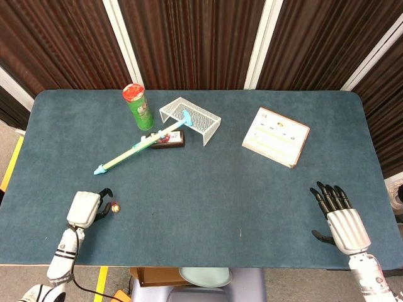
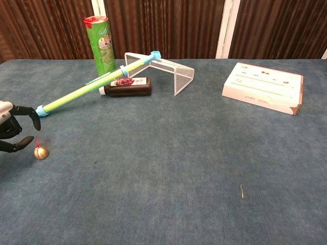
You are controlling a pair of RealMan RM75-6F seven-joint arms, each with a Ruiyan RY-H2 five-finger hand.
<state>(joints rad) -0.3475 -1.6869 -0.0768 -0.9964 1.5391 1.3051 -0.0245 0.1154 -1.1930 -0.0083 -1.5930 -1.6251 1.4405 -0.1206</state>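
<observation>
My left hand (image 1: 87, 206) hovers at the table's front left, its fingers (image 2: 26, 115) curved and apart, right beside a small gold bell with a red string (image 1: 116, 206) (image 2: 41, 152); the fingertips are close to the bell but hold nothing. My right hand (image 1: 340, 217) rests near the front right edge, fingers spread, empty; the chest view does not show it. A long green and blue stick (image 1: 141, 143) (image 2: 92, 87) lies slanted, its upper end propped on a white wire basket (image 1: 191, 119) (image 2: 166, 70).
A green can with a red lid (image 1: 138, 106) (image 2: 101, 44) stands at the back left. A dark bottle lies under the stick. A white box (image 1: 276, 136) (image 2: 263, 87) lies at the right. A tiny scrap (image 2: 241, 191) sits mid-front.
</observation>
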